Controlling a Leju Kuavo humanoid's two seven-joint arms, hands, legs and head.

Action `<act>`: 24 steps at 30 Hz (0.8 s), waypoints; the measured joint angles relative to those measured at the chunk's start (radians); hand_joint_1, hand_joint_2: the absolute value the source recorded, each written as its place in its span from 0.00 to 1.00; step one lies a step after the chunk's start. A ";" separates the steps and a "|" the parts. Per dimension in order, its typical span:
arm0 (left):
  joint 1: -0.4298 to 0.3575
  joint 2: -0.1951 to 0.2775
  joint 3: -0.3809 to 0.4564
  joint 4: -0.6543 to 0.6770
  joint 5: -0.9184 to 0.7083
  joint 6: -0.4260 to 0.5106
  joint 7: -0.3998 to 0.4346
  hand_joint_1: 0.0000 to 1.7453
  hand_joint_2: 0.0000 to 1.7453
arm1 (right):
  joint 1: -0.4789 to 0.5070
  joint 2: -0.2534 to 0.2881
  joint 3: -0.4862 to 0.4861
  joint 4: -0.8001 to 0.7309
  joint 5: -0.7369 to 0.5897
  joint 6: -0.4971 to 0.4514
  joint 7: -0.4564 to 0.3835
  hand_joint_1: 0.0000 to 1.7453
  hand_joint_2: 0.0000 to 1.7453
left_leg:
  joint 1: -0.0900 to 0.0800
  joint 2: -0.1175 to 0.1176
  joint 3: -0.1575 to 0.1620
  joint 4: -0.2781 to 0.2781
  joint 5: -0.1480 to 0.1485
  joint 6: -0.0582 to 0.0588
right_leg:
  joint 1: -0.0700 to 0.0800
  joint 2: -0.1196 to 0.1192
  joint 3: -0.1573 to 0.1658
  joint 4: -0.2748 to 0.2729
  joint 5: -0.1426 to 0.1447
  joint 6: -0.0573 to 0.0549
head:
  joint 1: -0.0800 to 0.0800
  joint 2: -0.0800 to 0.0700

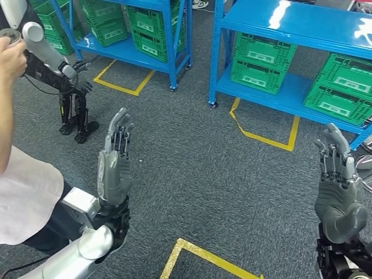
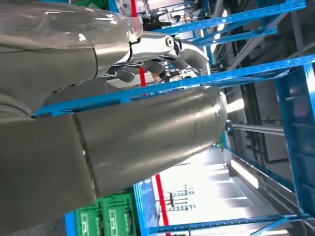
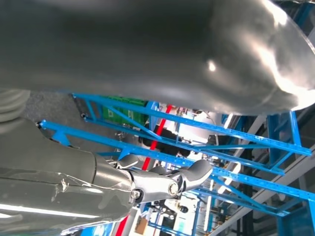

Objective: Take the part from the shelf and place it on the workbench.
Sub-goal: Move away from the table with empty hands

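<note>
Ahead of both raised, empty hands, left hand (image 1: pixel 115 168) and right hand (image 1: pixel 340 189) with fingers spread, blue shelves (image 1: pixel 287 26) of green bins (image 1: pixel 262 63) await: the approach step, with reaching for a part seemingly next.

Silver arms; grey hands (image 1: pixel 115 171), darker fingers (image 1: pixel 119 139).

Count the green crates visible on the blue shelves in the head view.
About 10, some cut off by the frame edge: four at top left, two stacked on the middle rack, two under the right rack, two at far right. More may be hidden.
</note>
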 joint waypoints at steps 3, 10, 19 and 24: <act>0.000 0.001 0.000 0.000 0.000 0.000 0.002 0.00 0.00 | -0.001 0.000 0.001 0.003 -0.001 -0.002 0.000 0.00 0.00 | 0.006 -0.003 0.012 0.010 -0.021 -0.023 | -0.007 0.007 0.069 -0.181 0.084 0.009 | 0.009 0.000; -0.002 0.004 -0.001 -0.002 -0.004 0.001 0.002 0.00 0.00 | 0.001 0.002 0.004 0.005 -0.003 -0.003 -0.002 0.00 0.00 | 0.008 0.012 -0.070 0.163 -0.047 -0.054 | 0.004 0.010 0.114 -0.210 0.060 -0.055 | -0.003 0.000; 0.002 0.008 -0.001 -0.003 -0.004 0.001 0.003 0.00 0.00 | -0.001 0.004 0.006 0.006 -0.003 -0.002 -0.002 0.00 0.00 | -0.043 0.015 -0.158 0.058 0.080 0.019 | 0.028 0.011 0.192 -0.222 -0.009 -0.067 | -0.004 0.000; 0.002 0.010 -0.001 -0.008 -0.004 0.001 0.002 0.00 0.00 | -0.006 0.006 0.006 0.007 -0.003 -0.002 -0.003 0.00 0.00 | -0.035 0.016 -0.095 0.004 0.075 0.030 | 0.031 0.006 0.199 -0.180 -0.017 -0.047 | -0.006 0.000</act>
